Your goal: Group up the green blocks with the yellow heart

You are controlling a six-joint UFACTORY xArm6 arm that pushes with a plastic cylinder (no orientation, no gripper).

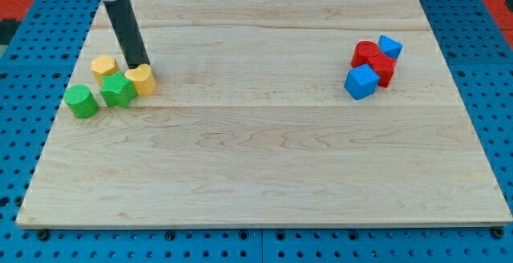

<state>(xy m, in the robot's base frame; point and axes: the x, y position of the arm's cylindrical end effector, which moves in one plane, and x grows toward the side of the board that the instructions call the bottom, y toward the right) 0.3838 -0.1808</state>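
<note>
The arm ends in a dark rod (127,29) with no fingers, so there is nothing to open, close or hold. The rod comes down from the view's top left, leaning slightly. Its lower end, my tip (139,65), sits at the top edge of the yellow heart (142,79), touching it or just beside it; which of the two cannot be told.

The heart lies at the view's left on the wooden board (264,159). Touching its left side is a green star (118,91), a lobed block. Further to the view's left, just beside the star, is a second green block (81,102), roughly cylindrical; whether the two touch is unclear. Above the star, just left of the rod, sits a yellow block (103,68) with a flat six-sided top. These four form one tight cluster near the board's left edge.

Well apart, at the view's upper right, is a second cluster. A blue cube (361,81) lies at its lower left, and a smaller blue block (389,47) at its upper right. Between them are two red blocks (375,61) pressed together, with shapes that cannot be told.

The board rests on a blue pegboard (32,54).
</note>
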